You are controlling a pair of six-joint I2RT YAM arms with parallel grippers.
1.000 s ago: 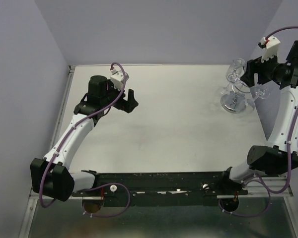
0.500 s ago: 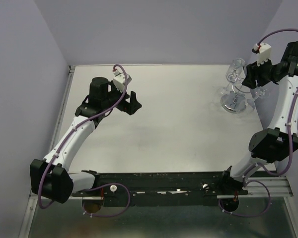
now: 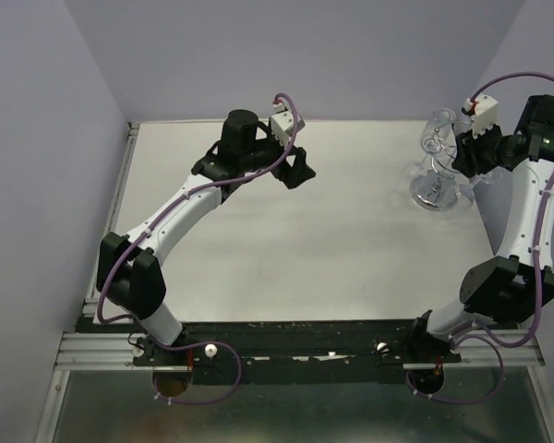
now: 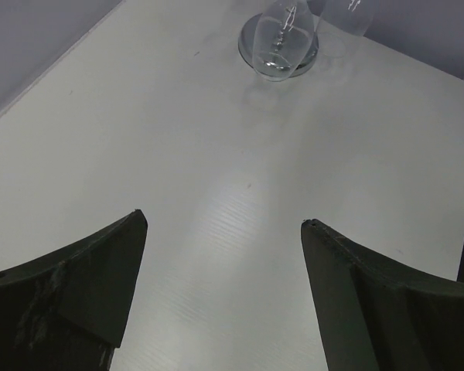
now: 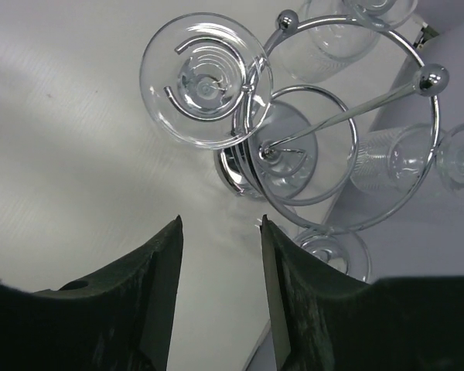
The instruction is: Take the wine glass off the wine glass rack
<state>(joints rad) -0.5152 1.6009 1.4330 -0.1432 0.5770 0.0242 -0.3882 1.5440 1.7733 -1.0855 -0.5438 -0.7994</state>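
Note:
The chrome wine glass rack (image 3: 434, 189) stands at the far right of the table, with clear wine glasses hanging upside down from its ring. In the right wrist view I look down on the ring (image 5: 348, 124). One wine glass (image 5: 205, 77) hangs at its left with its round foot facing me. My right gripper (image 5: 220, 220) is partly open and empty, just short of that glass; in the top view it (image 3: 456, 164) is beside the rack. My left gripper (image 3: 300, 172) is open and empty over the table's far middle. The left wrist view shows the rack (image 4: 278, 46) far ahead.
Other glasses hang at the ring's top (image 5: 336, 35), right (image 5: 398, 158) and bottom (image 5: 332, 251). The purple back wall (image 3: 295, 55) and right wall stand close behind the rack. The white table (image 3: 305, 249) runs to a metal rail at the near edge.
My left arm has swung right and stretched toward the table's far middle. My right gripper has moved down a little. The left stays open; the right has closed partway.

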